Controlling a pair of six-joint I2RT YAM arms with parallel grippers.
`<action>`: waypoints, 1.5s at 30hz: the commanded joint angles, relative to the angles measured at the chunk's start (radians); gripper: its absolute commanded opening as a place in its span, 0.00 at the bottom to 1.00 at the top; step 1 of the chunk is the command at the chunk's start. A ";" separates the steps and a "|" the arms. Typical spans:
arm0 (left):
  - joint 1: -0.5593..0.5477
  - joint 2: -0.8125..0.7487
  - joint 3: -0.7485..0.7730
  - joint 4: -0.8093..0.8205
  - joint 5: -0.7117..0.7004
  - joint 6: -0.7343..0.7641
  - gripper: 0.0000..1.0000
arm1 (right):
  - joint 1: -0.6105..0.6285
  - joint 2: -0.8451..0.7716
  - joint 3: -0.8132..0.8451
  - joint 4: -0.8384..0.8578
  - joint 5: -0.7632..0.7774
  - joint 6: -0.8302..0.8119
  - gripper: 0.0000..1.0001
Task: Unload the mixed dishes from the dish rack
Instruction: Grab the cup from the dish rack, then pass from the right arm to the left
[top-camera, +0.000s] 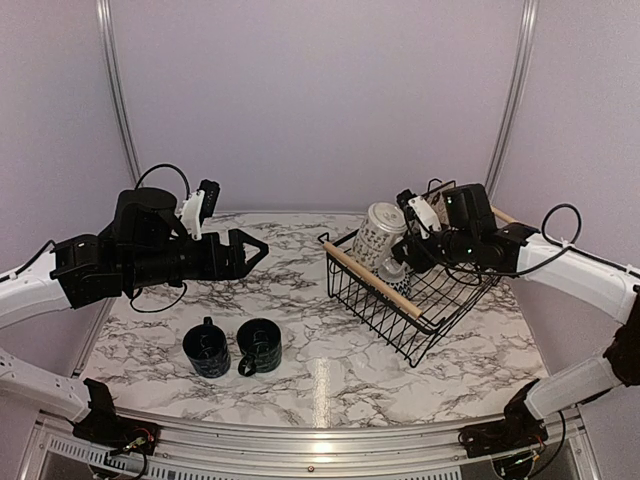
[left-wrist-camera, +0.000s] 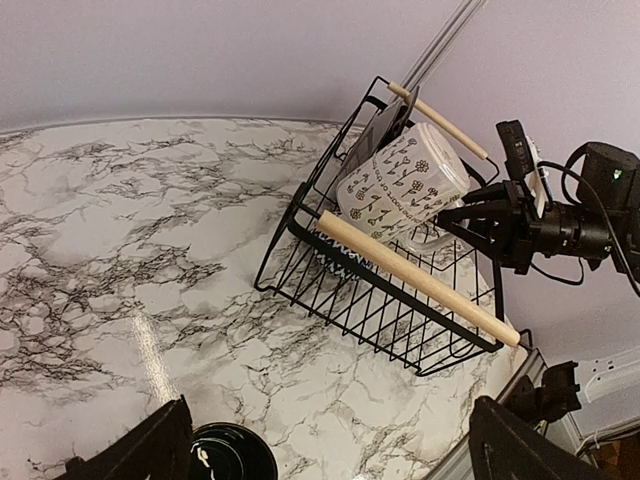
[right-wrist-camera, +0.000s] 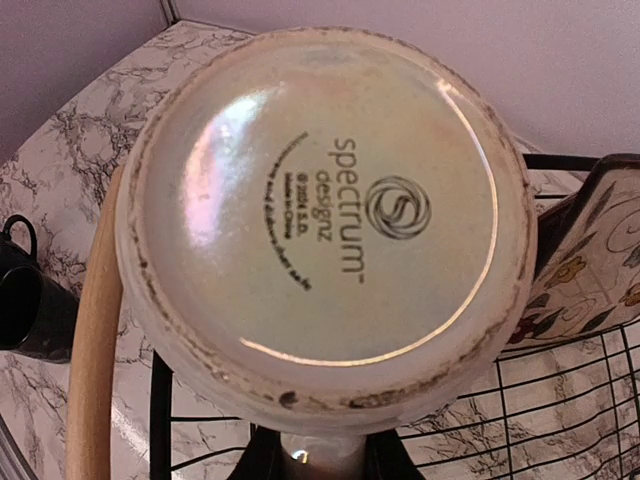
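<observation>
My right gripper (top-camera: 412, 250) is shut on the handle of the white patterned mug (top-camera: 378, 235) and holds it tilted behind the near-left wooden bar of the black wire dish rack (top-camera: 420, 300). In the right wrist view the mug's base (right-wrist-camera: 320, 220) fills the frame, with my gripper (right-wrist-camera: 320, 458) below it on the handle. The square patterned plate (right-wrist-camera: 590, 260) leans inside the rack. Two dark mugs (top-camera: 206, 348) (top-camera: 260, 345) stand on the table. My left gripper (top-camera: 255, 250) is open and empty above them. The bowl is not clearly visible.
The marble table (top-camera: 320, 370) ends at a metal rail along the near edge. The left wrist view shows the rack (left-wrist-camera: 390, 300), the white mug (left-wrist-camera: 400, 190), the right gripper (left-wrist-camera: 480, 215) and one dark mug (left-wrist-camera: 225, 455). Purple walls enclose the back.
</observation>
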 joint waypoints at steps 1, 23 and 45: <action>0.004 0.005 -0.006 0.030 0.014 -0.012 0.99 | -0.003 -0.092 0.046 0.133 0.010 0.046 0.00; 0.004 -0.023 -0.070 0.329 0.231 -0.162 0.99 | 0.057 -0.225 -0.118 0.690 -0.495 0.504 0.00; 0.004 0.107 -0.226 0.974 0.487 -0.441 0.88 | 0.246 -0.059 -0.152 1.044 -0.546 0.727 0.00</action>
